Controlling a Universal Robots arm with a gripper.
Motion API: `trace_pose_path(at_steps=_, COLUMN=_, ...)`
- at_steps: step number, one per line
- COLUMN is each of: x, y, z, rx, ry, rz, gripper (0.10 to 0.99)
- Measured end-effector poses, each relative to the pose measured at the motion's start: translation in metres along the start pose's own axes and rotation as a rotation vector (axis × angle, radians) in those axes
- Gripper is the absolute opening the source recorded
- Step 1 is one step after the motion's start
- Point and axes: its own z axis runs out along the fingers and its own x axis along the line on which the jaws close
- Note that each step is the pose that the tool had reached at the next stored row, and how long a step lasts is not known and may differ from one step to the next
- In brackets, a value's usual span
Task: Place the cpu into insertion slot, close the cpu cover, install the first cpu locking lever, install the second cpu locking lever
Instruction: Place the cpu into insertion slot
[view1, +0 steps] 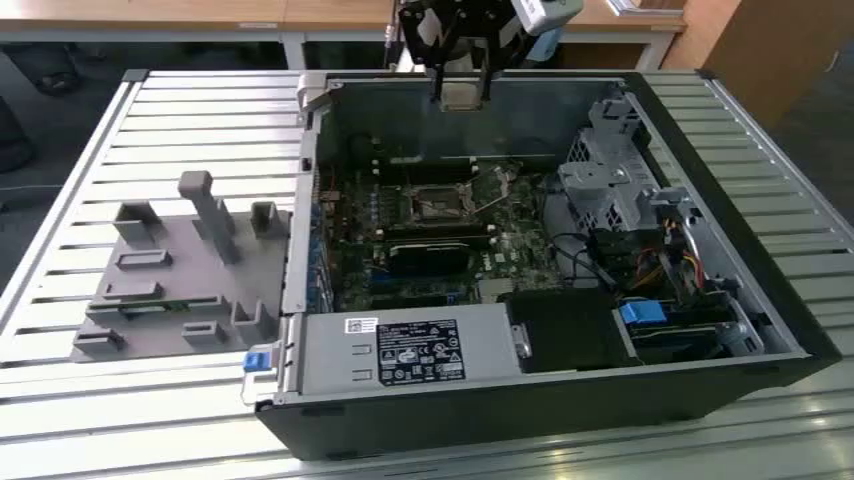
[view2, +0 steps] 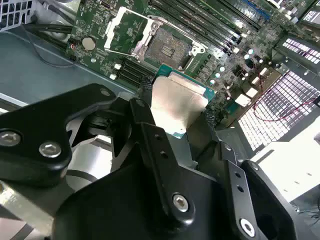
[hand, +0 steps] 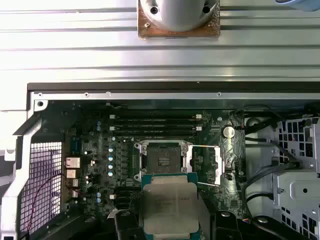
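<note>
Second wrist view: cpu (view2: 177, 107) gripped between fingers (view2: 150, 137), apart from insertion slot (view2: 167, 50).

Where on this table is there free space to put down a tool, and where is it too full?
Bare slats of the table lie at the exterior view's left, around the grey fixture. Inside the computer case it is crowded: circuit board, cables, metal cage.

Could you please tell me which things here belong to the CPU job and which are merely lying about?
Job: gripper, the cpu it holds, insertion slot, open cpu cover.
Lying about: grey fixture block, power supply, memory slots, coin battery.
</note>
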Motion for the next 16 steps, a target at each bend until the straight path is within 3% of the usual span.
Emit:
trace_pose_path(at_steps=10, x=0.0, y=0.0, z=0.0, rx=0.0, ry=-0.0004, rz=0.005, gripper=0.529)
trace_pose_path(at_steps=16, x=0.0, y=0.0, z=0.0, rx=-0.001, ry=-0.0033, rz=0.037, gripper=0.529)
